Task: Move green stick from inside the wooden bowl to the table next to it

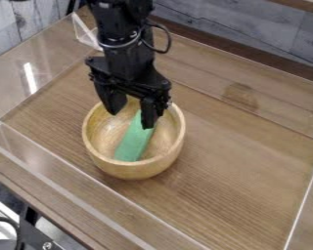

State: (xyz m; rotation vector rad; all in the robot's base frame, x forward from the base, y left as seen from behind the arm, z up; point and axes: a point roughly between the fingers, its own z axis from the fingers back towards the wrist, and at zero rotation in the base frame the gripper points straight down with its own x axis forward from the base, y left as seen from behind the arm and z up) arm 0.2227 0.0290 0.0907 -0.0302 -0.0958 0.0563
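The green stick (134, 144) lies flat inside the wooden bowl (105, 163), slanted from the upper right to the lower left of the hollow. My gripper (132, 115) hangs straight down over the bowl's far side, just above the stick's upper end. Its black fingers (152, 114) stand spread apart with nothing between them, and one of them covers the stick's top tip. The bowl rests on the brown table (238, 166), left of its middle.
Clear acrylic walls (146, 223) border the table, with the front wall close below the bowl. Bare wood lies to the right of the bowl and behind it. The black arm (113, 29) rises toward the upper left.
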